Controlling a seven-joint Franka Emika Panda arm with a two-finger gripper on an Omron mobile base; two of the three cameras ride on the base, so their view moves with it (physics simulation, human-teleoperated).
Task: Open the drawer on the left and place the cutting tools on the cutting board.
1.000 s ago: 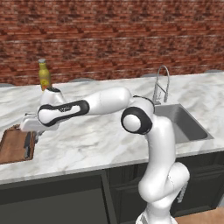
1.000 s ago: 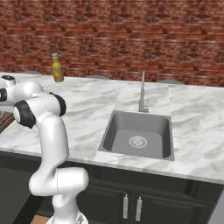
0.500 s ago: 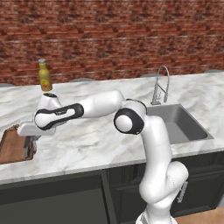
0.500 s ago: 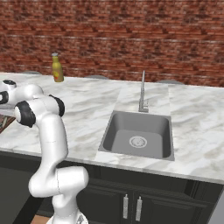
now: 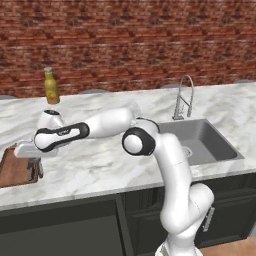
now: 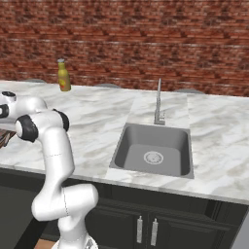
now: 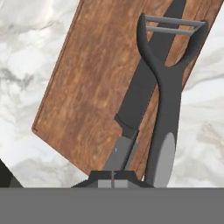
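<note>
Hand view: knife (image 7: 144,92) and peeler (image 7: 168,96) on cutting board (image 7: 92,87), just ahead of hand (image 5: 34,171)

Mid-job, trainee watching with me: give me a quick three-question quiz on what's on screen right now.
1. True or false: the knife has its blade lying over the cutting board.
2. Which item stands on the counter near the brick wall? A) yellow bottle B) mug C) frying pan
3. Fill in: in the left base view, the sink is to the ____ of the cutting board.

Key: 1 true; 2 A; 3 right.
</note>
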